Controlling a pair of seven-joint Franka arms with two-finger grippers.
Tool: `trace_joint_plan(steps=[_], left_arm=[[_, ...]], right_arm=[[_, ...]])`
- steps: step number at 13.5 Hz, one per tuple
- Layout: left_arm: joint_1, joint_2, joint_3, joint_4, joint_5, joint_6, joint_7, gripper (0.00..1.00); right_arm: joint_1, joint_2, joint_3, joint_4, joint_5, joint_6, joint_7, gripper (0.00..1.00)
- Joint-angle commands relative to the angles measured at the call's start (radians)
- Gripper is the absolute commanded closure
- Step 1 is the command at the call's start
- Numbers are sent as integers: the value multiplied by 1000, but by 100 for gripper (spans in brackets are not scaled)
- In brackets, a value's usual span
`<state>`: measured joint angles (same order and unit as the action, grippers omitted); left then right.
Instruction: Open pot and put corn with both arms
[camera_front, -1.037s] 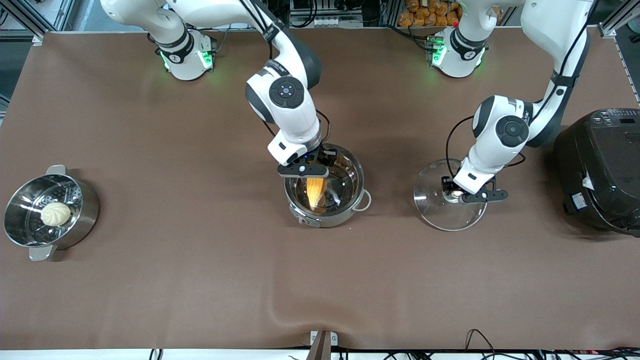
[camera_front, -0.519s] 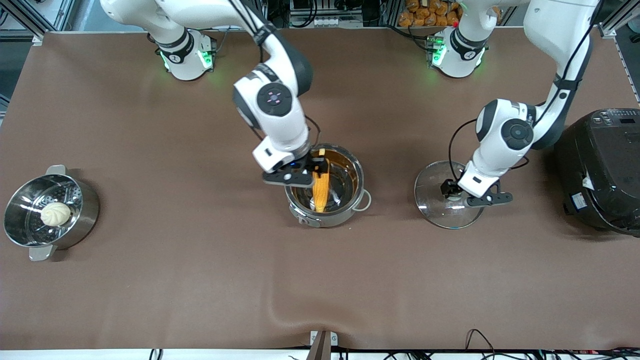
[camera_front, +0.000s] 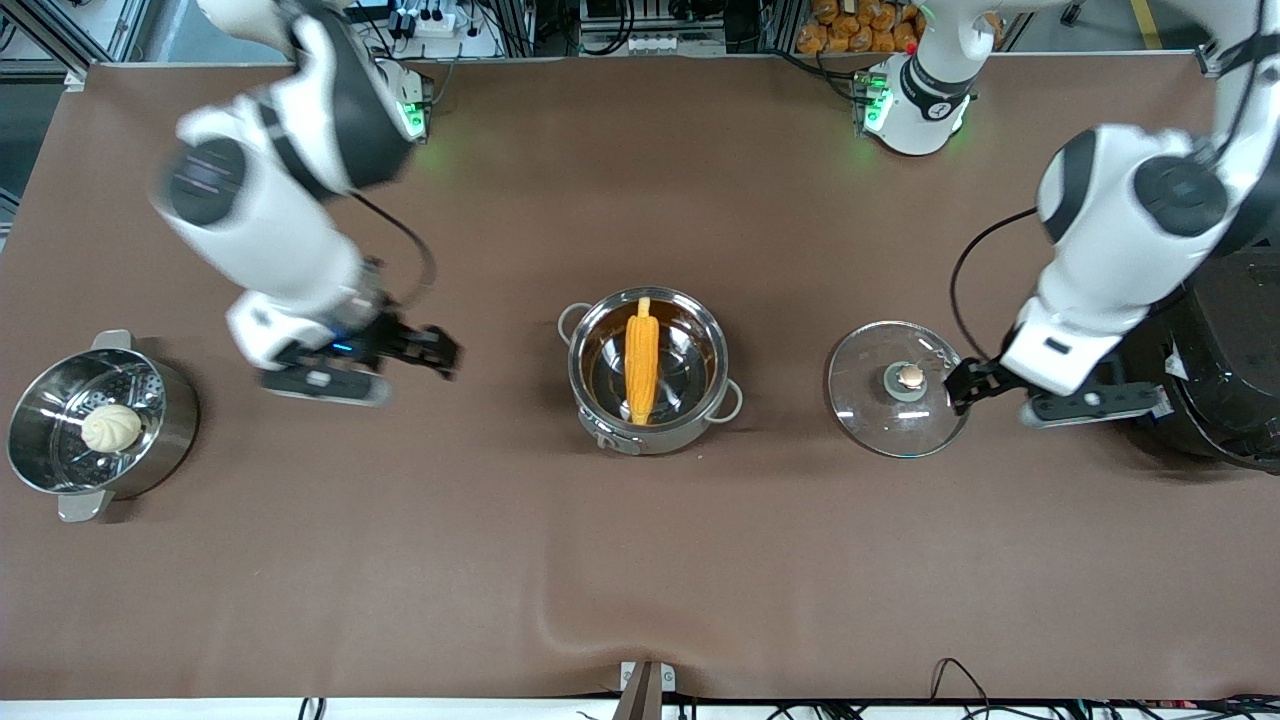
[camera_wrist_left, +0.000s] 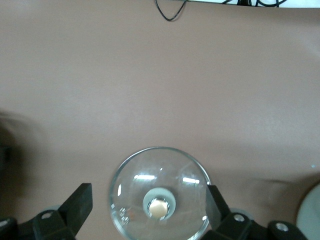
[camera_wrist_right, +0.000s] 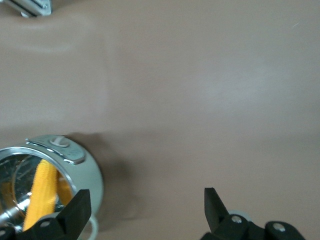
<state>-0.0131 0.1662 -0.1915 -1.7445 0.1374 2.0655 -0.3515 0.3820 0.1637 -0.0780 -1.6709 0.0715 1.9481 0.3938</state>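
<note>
The shallow steel pot (camera_front: 662, 437) stands open mid-table with the yellow corn (camera_front: 641, 355) lying inside it. Its glass lid (camera_front: 868, 402) lies flat on the table beside it, toward the left arm's end, copper knob (camera_front: 910, 377) up. My left gripper (camera_front: 985, 385) is open and empty, up over the lid's edge by the rice cooker. In the left wrist view its fingers straddle the lid (camera_wrist_left: 137, 175) from above, gripper (camera_wrist_left: 148, 192). My right gripper (camera_front: 425, 350) is open and empty over bare table between the two pots. The right wrist view shows the gripper (camera_wrist_right: 146, 197), pot (camera_wrist_right: 85, 172) and corn (camera_wrist_right: 42, 192).
A deeper steel steamer pot (camera_front: 170, 440) with a pale bun (camera_front: 111, 428) stands at the right arm's end. A big black rice cooker (camera_front: 1220, 350) stands at the left arm's end, close beside my left hand. The brown cloth ridges near the front edge (camera_front: 560, 610).
My right gripper let go of the corn in the pot, rose and swung toward the steamer pot. My left gripper let go of the lid knob and lifted toward the rice cooker.
</note>
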Motion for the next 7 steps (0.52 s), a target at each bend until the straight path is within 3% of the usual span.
trace_joint_plan(steps=[1,5,7], left_arm=[[12,20,-6,160,-31,-187,63,0],[24,3,4,313,-51,-477,171,0],[25,9,6,339,-58,-501,166,0]], right_arm=[[-121,-162,23,-99,-10,-79,-90,0],[-230,-240,21,-22,-53,-318,-122,0],[-256,-236,20,23,-68,-363,-214,0]])
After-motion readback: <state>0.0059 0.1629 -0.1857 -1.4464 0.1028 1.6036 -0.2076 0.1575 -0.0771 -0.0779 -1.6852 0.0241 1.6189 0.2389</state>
